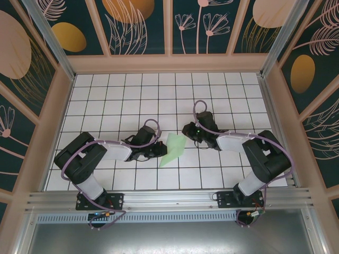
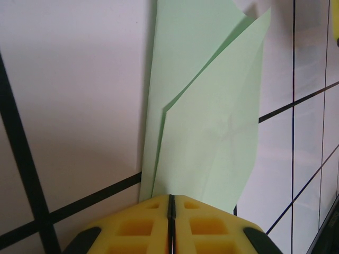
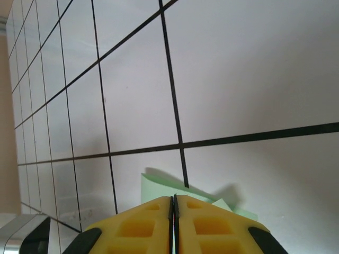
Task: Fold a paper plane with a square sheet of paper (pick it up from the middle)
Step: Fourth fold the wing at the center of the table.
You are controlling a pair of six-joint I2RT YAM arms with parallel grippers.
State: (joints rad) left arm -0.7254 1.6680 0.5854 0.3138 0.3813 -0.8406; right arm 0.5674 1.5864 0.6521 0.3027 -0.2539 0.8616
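The square sheet of paper is pale green and only partly folded, lying on the white tiles between the arms. My left gripper (image 1: pixel 160 150) comes at its long left side. In the left wrist view the jaws (image 2: pixel 170 197) are shut, and the folded layers of the sheet (image 2: pixel 212 121) run out from the tips, with one flap raised. My right gripper (image 1: pixel 186 132) is at the sheet's wide far end. Its jaws (image 3: pixel 174 197) are shut too, and the paper's edge (image 3: pixel 159 188) shows just beyond the tips. Whether they pinch it is hidden.
The white gridded table (image 1: pixel 132 100) is fenced by patterned dark teal panels in beige frames (image 1: pixel 169 63) at the back and both sides. A metal rail (image 1: pixel 169 198) with the arm bases runs along the near edge. Bare tiles lie behind and to both sides of the arms.
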